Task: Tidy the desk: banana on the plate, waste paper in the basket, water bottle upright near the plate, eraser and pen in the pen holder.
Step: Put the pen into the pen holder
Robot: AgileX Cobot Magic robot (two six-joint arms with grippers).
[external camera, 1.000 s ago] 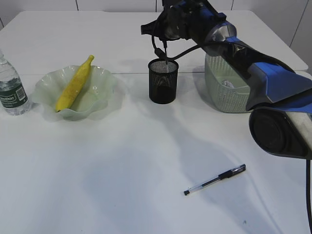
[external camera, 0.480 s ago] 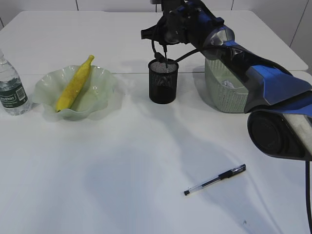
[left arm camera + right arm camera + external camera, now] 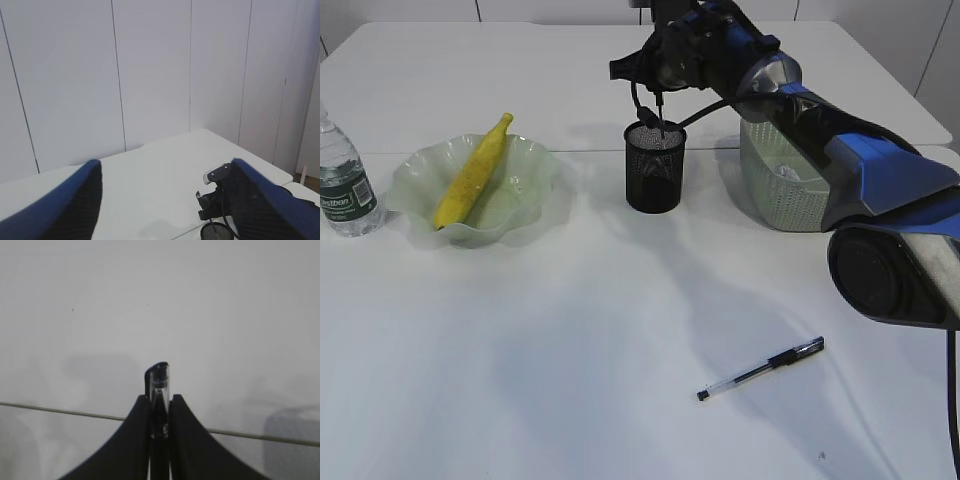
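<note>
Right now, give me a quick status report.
Right claw shut on a pen, over the pen holder. Left claw open, empty. Second pen lying on table.

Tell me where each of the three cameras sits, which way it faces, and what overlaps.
Exterior: slanted down at the table; right arm reaches the pen holder.
Left wrist: raised, facing wall panels; left end effector fingers wide apart.
Right wrist: looks along the right end effector, shut on a pen.
Shared: left wrist and exterior both show the pen holder.

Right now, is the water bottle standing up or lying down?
Standing up. The water bottle rests on its base at the table's left edge, beside the plate.
</note>
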